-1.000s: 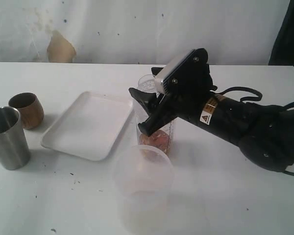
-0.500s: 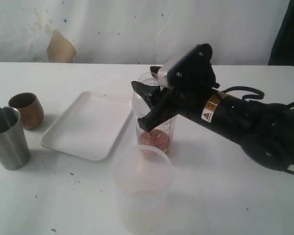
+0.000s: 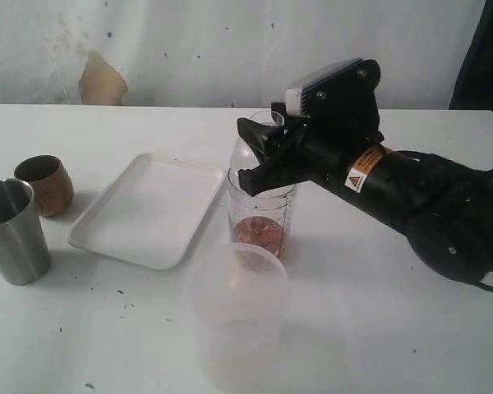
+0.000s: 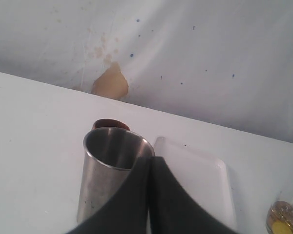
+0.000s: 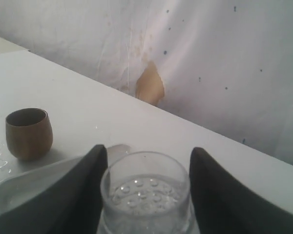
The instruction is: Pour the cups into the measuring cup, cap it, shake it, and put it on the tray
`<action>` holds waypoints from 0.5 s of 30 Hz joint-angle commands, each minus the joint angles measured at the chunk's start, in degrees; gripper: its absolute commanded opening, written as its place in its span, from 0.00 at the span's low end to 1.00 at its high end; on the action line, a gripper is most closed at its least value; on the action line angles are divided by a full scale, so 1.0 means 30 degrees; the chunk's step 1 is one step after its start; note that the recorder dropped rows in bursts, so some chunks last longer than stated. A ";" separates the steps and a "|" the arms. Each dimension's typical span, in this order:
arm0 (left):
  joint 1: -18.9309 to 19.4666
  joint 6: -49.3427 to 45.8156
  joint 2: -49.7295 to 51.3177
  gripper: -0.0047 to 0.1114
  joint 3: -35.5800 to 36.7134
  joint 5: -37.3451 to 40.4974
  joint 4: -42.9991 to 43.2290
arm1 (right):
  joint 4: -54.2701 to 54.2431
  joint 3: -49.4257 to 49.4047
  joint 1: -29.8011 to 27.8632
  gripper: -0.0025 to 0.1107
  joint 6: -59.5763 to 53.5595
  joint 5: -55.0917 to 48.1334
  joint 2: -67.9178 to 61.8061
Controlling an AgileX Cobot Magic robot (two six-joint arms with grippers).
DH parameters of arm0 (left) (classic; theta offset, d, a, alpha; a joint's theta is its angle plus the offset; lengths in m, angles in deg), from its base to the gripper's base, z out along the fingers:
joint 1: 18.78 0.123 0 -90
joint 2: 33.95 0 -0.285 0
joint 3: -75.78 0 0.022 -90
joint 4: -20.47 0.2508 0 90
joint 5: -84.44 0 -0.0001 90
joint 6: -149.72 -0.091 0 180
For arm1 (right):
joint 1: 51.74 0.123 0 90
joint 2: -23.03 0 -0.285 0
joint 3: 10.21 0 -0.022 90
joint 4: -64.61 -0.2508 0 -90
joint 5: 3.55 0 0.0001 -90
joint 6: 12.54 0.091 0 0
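Observation:
The clear measuring cup stands right of the white tray with reddish-brown contents in its bottom. A clear domed cap with a perforated insert sits on its mouth. My right gripper is shut on that cap, one black finger against each side. The wooden cup and the steel tumbler stand upright at the far left. In the left wrist view my left gripper is shut and empty, just short of the tumbler. It does not show in the exterior view.
A wide frosted plastic tub stands at the front, directly before the measuring cup. My right arm stretches in from the right. A stained white cloth wall rises behind the table.
My right gripper has risen slightly at the cap's height and closed in on the cap. The cup and the other things have not moved.

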 commanded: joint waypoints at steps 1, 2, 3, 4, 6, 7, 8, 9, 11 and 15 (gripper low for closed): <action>-0.0001 0.0060 -0.0083 0.04 0.0106 -0.0071 -0.0022 | -0.0466 0.0093 0.0026 0.02 0.0409 -0.0308 0.0174; -0.0001 0.0060 -0.0083 0.04 0.0106 -0.0071 -0.0022 | -0.0466 0.0093 0.0026 0.02 0.0449 -0.0308 0.0174; -0.0001 0.0060 -0.0083 0.04 0.0106 -0.0071 -0.0022 | -0.0466 0.0093 0.0026 0.02 0.0485 -0.0308 0.0174; -0.0001 0.0060 -0.0083 0.04 0.0106 -0.0071 -0.0022 | -0.0466 0.0093 0.0026 0.02 0.0587 -0.0308 0.0174; -0.0001 0.0060 -0.0083 0.04 0.0106 -0.0071 -0.0022 | -0.0466 0.0093 0.0026 0.02 0.1034 -0.0308 0.0174; -0.0001 0.0060 -0.0083 0.04 0.0106 -0.0071 -0.0022 | -0.0466 0.0093 0.0026 0.02 0.1145 -0.0308 0.0174; -0.0001 0.0060 -0.0083 0.04 0.0106 -0.0071 -0.0022 | -0.0466 0.0093 0.0026 0.02 0.1387 -0.0223 0.0174; -0.0001 0.0060 -0.0083 0.04 0.0106 -0.0071 -0.0022 | -0.0466 0.0093 0.0026 0.02 0.1425 -0.0175 0.0174; -0.0001 0.0060 -0.0083 0.04 0.0106 -0.0071 -0.0022 | -0.0466 0.0093 0.0026 0.02 0.1422 -0.0140 0.0174; -0.0001 0.0060 -0.0083 0.04 0.0106 -0.0071 -0.0022 | -0.0466 0.0093 0.0026 0.02 0.1422 -0.0140 0.0174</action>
